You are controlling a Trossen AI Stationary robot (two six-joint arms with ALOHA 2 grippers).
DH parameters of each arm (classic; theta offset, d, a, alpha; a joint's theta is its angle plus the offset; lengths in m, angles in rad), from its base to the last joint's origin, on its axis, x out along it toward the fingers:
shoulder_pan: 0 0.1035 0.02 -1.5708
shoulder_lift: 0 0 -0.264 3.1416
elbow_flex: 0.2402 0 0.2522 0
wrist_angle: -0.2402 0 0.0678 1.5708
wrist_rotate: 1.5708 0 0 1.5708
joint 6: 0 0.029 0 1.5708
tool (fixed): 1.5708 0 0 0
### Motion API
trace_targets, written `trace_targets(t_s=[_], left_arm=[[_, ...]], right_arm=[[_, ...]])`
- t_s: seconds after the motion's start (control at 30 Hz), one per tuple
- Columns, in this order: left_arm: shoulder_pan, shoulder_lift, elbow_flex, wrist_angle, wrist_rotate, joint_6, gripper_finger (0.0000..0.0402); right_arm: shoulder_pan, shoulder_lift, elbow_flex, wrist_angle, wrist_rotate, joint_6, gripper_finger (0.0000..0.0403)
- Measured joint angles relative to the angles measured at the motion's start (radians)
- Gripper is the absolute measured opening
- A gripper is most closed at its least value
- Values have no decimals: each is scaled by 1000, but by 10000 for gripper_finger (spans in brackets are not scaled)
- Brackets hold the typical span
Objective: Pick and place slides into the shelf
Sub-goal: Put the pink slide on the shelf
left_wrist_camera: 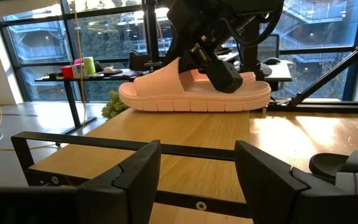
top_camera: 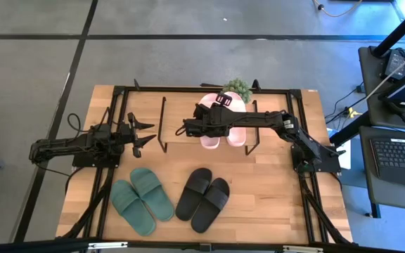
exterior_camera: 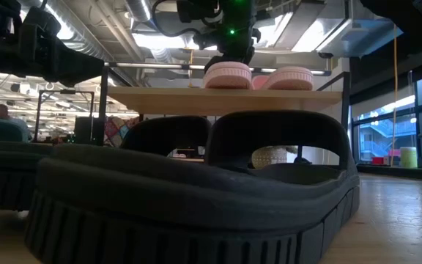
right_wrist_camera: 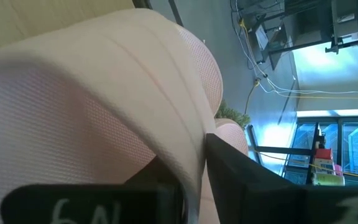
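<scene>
Pink slides (top_camera: 222, 125) side by side on the shelf (top_camera: 181, 123) top board, right tool (top_camera: 204, 127) clenched on the strap of the one nearer the left arm, strap fabric filling the right wrist view with one dark finger (right_wrist_camera: 253, 180) pressed against it. Left tool (top_camera: 145, 132) released and empty just beside the shelf's end, wide gap between its fingers (left_wrist_camera: 135, 180) plain in the left wrist view and the high view. Green slides (top_camera: 143, 200) and black slides (top_camera: 202, 198) on the counter (top_camera: 259, 197) near the front edge; from the low view, black pair blocking nearly everything below the shelf board.
</scene>
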Motion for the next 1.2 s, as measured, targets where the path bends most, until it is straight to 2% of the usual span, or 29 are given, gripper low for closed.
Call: trace_targets(t_s=[0.5, 0.9, 1.07, 1.2], left_arm=[[0, 0, 0, 0, 0, 0, 198], [0, 0, 0, 0, 0, 0, 198], [0, 0, 0, 0, 0, 0, 198], [0, 0, 0, 0, 0, 0, 198]], right_arm=[[0, 0, 0, 0, -8, -2, 66], [0, -1, 0, 0, -8, 1, 149], [0, -1, 0, 0, -10, -1, 158], [0, -1, 0, -2, -57, -2, 158]])
